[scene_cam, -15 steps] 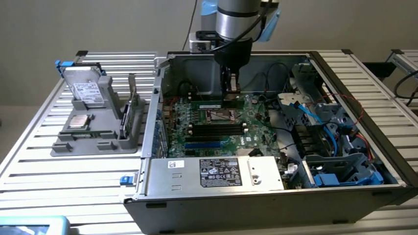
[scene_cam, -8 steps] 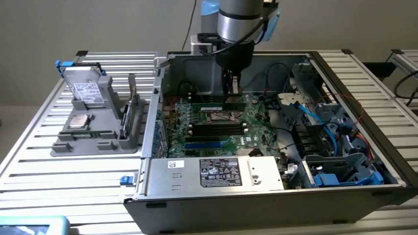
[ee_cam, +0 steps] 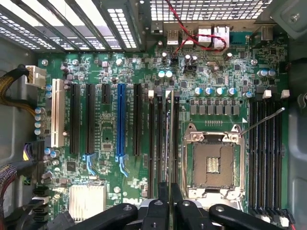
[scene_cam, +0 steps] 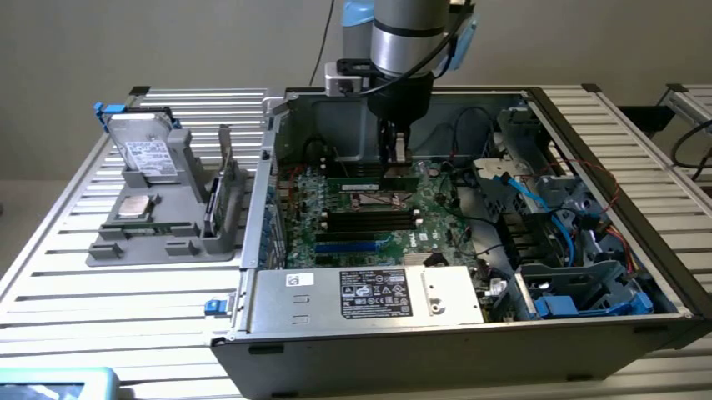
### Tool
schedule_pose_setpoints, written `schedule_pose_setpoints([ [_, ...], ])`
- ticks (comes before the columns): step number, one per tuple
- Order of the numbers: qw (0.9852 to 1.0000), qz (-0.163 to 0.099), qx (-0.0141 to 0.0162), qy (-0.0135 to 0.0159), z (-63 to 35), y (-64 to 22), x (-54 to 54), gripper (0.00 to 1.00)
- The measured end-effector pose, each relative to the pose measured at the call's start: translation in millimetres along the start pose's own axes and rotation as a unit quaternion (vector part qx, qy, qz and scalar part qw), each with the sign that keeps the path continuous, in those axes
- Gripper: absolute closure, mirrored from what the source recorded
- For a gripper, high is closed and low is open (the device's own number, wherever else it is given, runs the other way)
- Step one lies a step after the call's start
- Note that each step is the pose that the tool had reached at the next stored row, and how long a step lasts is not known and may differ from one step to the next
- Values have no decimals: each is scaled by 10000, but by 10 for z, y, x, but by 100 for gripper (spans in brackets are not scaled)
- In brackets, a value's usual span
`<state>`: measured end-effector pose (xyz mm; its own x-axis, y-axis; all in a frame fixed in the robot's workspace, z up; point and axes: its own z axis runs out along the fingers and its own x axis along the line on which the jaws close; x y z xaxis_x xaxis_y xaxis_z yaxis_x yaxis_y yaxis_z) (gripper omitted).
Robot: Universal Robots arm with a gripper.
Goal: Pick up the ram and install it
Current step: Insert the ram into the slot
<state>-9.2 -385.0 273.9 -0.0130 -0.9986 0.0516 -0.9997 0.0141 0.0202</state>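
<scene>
In the wrist view the ram [ee_cam: 170,143] is seen edge-on as a thin green strip. It runs out from between my fingers along a set of black memory slots [ee_cam: 160,143] beside the processor socket [ee_cam: 213,163]. My gripper [ee_cam: 170,201] is shut on the ram. In the exterior view the gripper [scene_cam: 393,154] reaches straight down into the open computer case [scene_cam: 445,325], low over the far part of the green motherboard [scene_cam: 368,221]. I cannot tell whether the stick touches the slot.
More black memory slots [ee_cam: 266,148] lie on the socket's other side, with blue [ee_cam: 121,124] and white [ee_cam: 56,120] expansion slots on the ram's side. Cables and drive cages [scene_cam: 556,242] crowd the case at the exterior view's right. A grey holder [scene_cam: 167,242] with a hard drive [scene_cam: 150,154] stands outside at the exterior view's left.
</scene>
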Motion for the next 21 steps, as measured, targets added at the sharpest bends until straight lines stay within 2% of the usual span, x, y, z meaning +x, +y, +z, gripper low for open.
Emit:
schedule_pose_setpoints([
  [10, 10000, 10, 0, 0, 69, -2, 27, 86],
  [12, 10000, 8, 1, 12, 85, -2, 31, 86],
  [17, 10000, -6, 7, 62, 122, -3, 30, 86],
  [21, 10000, -54, 12, 73, 145, -4, 29, 86],
])
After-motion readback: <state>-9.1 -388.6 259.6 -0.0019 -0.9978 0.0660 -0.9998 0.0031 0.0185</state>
